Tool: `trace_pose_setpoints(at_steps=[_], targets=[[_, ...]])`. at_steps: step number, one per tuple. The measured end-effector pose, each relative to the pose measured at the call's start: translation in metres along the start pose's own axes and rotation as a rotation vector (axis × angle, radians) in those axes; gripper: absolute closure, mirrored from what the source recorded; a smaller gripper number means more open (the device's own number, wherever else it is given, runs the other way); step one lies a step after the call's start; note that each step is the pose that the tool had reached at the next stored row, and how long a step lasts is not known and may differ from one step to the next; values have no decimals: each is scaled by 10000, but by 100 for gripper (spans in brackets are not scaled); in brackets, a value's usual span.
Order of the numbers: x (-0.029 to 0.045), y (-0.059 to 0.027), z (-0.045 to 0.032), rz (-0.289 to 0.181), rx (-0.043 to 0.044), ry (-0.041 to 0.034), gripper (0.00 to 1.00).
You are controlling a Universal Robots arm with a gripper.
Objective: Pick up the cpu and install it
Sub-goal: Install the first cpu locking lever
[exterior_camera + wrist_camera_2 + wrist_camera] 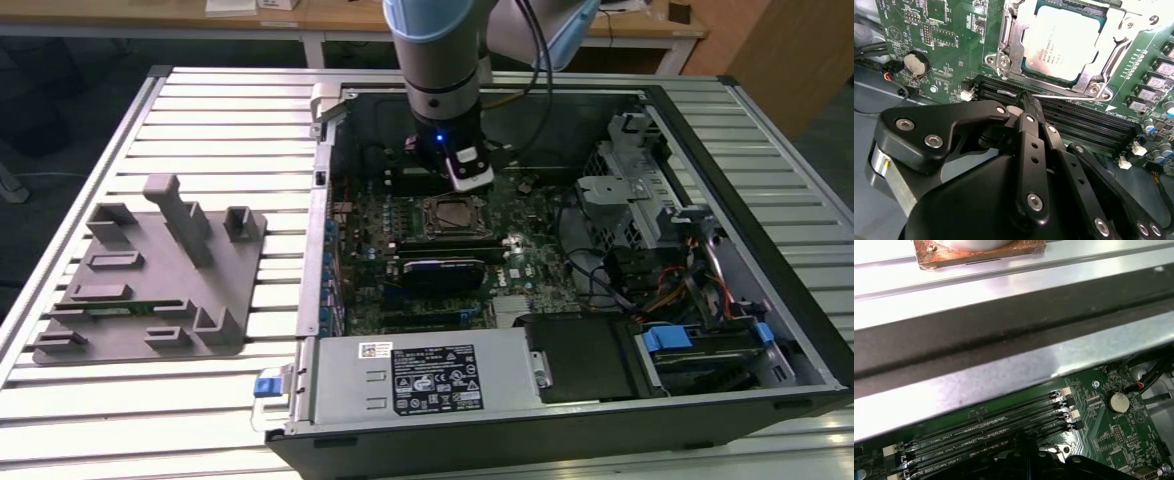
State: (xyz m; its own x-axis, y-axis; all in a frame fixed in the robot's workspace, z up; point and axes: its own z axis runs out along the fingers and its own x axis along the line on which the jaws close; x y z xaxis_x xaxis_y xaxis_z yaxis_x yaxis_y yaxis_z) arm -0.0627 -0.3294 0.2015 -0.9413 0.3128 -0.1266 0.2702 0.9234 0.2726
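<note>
The cpu [1064, 42], a flat square chip with a silvery top and a darker, teal-green rim, lies in the motherboard socket inside the metal socket frame [1004, 50]. In the exterior view the cpu [451, 212] sits mid-board in the open computer case. My gripper [470, 182] hangs just above the socket's far edge. In the second wrist view my gripper [1029, 100] is shut with nothing between its black fingers. Its tips are over the memory slots [1079, 122] right beside the socket, apart from the cpu. A thin wire lever [1064, 96] runs along the socket's near side.
The case walls [327, 200] enclose the board. A power supply [414, 375] and a black drive bay [587, 355] lie at the front, cables [667, 290] on the exterior view's right. Grey holder blocks [154, 275] stand on the slatted table at the left. A coin battery [915, 62] sits near the slots.
</note>
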Motion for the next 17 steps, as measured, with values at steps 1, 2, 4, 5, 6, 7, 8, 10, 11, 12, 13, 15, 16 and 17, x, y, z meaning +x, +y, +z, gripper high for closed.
trace_pose_setpoints(at_steps=[1,2,4,5,6,7,8,10,11,12,13,15,16,17], targets=[[4,-1,-1,-2,-1,-4,89],[8,-3,-1,-2,-3,-8,89],[12,-5,1,-6,-9,-21,89],[12,-6,3,-8,-11,-28,89],[13,-6,5,-10,-9,-33,89],[13,-7,7,-10,-8,-37,89],[13,-7,8,-10,-7,-39,89],[14,-9,12,-12,-2,-41,89],[13,-9,14,-17,5,-43,89],[14,-10,16,-27,13,-43,89],[14,-11,19,-45,21,-42,89],[15,-13,25,-88,40,-38,89],[15,-14,28,-113,51,-35,89],[16,-15,32,-138,61,-33,89]])
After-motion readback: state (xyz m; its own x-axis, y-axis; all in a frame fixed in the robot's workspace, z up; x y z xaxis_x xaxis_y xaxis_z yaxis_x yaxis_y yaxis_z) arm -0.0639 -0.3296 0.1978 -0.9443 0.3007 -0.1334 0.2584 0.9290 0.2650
